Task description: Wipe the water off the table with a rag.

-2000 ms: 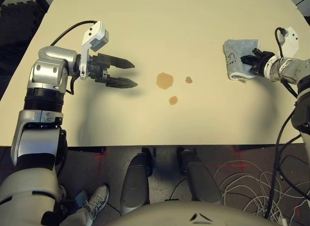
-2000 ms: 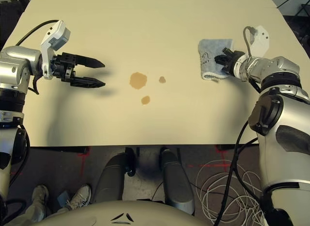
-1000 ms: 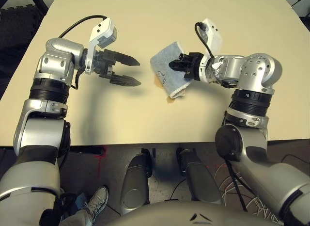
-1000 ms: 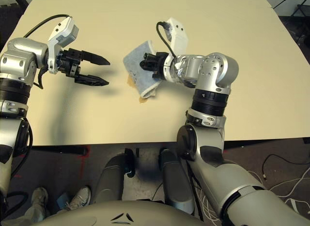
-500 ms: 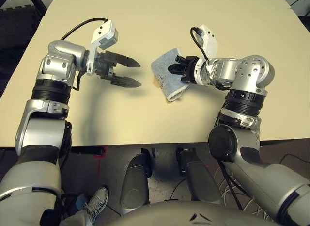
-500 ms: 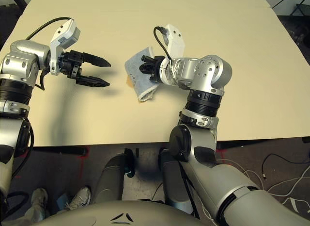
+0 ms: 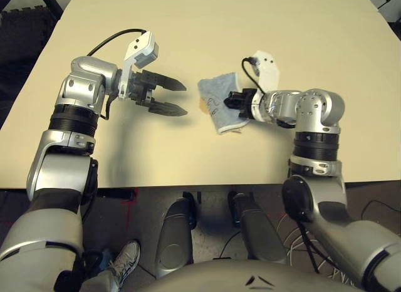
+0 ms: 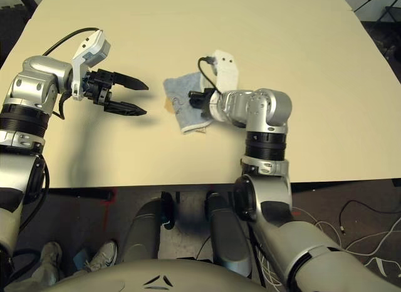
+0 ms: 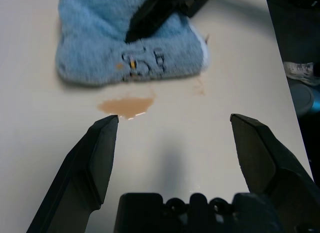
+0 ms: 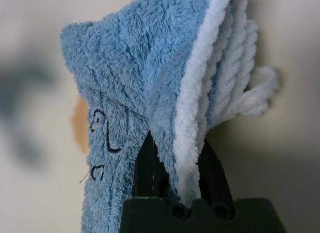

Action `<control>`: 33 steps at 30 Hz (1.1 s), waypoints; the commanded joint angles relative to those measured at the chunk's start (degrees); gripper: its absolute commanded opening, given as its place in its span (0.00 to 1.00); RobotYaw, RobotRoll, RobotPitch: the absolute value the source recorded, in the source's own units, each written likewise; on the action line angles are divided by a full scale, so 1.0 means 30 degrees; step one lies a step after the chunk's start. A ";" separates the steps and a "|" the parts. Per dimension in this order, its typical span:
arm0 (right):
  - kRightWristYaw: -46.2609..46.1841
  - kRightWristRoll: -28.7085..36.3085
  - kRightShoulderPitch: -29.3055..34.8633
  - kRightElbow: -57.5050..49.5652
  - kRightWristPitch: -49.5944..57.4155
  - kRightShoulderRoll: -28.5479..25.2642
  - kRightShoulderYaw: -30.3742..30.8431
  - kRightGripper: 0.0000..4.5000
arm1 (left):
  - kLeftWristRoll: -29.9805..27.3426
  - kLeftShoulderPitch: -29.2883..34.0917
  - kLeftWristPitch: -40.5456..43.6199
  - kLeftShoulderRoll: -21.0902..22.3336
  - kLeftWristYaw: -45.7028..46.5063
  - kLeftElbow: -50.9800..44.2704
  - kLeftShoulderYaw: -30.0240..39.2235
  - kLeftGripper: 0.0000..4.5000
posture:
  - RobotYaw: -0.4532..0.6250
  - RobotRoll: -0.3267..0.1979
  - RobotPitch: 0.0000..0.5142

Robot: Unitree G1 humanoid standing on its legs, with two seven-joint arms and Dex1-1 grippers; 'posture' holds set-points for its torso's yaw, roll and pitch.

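At nine o'clock, black two-fingered left gripper (image 7: 174, 98) spread wide, grasping nothing, above pale cream table (image 7: 188, 29). At centre, light blue-grey terry rag (image 7: 219, 101) over amber-brown water (image 9: 127, 106), pinched by black right gripper (image 7: 230, 99) at three o'clock.

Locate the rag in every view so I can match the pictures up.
Left eye view: rag at table centre, pinched by the right gripper.
Right eye view: centre.
Left wrist view: beyond the brown water spot.
Right wrist view: bunched between the fingers.
Shared landmark: the rag's dark line drawing.
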 commanded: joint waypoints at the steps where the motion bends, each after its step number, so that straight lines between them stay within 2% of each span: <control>1: 0.0013 -0.0710 0.0391 0.1134 -0.0883 -0.1561 0.0267 0.01 | 0.0265 0.0093 -0.0260 -0.0104 -0.0187 0.0410 -0.0232 1.00 | 0.25 0.62 0.53; 7: 0.0527 -0.0991 -0.0088 0.2665 -0.2606 -0.3810 0.0948 0.01 | 0.0277 -0.0085 -0.0363 -0.0196 -0.0187 0.0627 -0.0373 1.00 | 0.25 0.62 0.53; 10: 0.0671 -0.0685 -0.0470 0.2897 -0.2611 -0.3980 0.0959 0.01 | 0.0279 -0.0245 -0.0466 -0.0188 -0.0187 0.0820 -0.0476 1.00 | 0.25 0.62 0.54; 16: 0.1235 0.1546 -0.1687 -0.0013 0.0767 -0.1693 0.0675 0.01 | 0.0153 -0.0527 -0.0451 -0.0096 -0.0187 0.0891 -0.0623 1.00 | 0.25 0.62 0.54; 23: 0.1625 0.3533 -0.1551 -0.3582 0.4931 0.0742 0.0543 0.01 | -0.0263 -0.0772 0.0092 -0.0108 -0.0187 0.0628 -0.0463 1.00 | 0.26 0.62 0.54; 33: -0.0078 0.5863 -0.1604 -0.2468 0.5065 0.2755 0.0486 0.01 | -0.0566 -0.0806 0.0587 -0.0001 -0.0187 0.0344 -0.0421 1.00 | 0.26 0.62 0.53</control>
